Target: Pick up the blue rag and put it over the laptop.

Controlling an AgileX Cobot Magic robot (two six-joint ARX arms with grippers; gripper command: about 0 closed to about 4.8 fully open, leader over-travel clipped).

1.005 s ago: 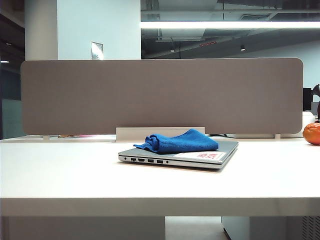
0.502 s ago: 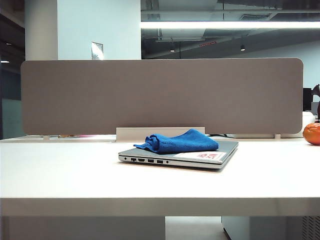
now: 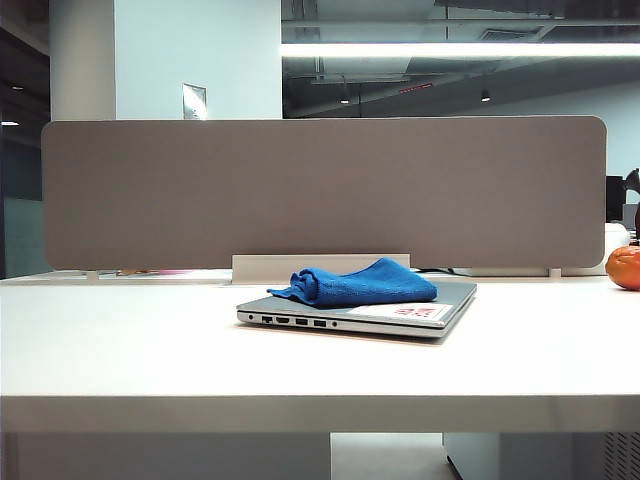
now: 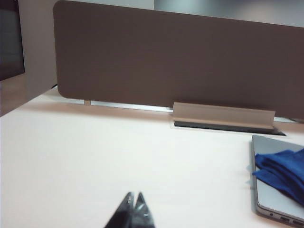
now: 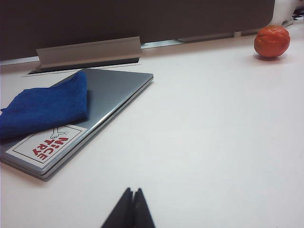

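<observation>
The blue rag (image 3: 358, 283) lay bunched on the closed laptop (image 3: 440, 300) near the tabletop's (image 3: 130, 340) rear edge, unchanged across the last second, so the placement looked complete. The left gripper (image 4: 134, 203) and right gripper (image 5: 132, 197) hovered pinched shut, empty, clear of both.

The laptop (image 3: 400, 311) lies closed near the middle of the table (image 3: 150, 350). The rag (image 3: 356, 284) lies bunched on its lid, toward the left part. Behind them stands a partition (image 3: 320, 190). An orange (image 3: 624, 267) sits far to the right. The left gripper (image 4: 134, 202) and the right gripper (image 5: 132, 195) hang above the table, both pressed together, apart from the laptop.
</observation>
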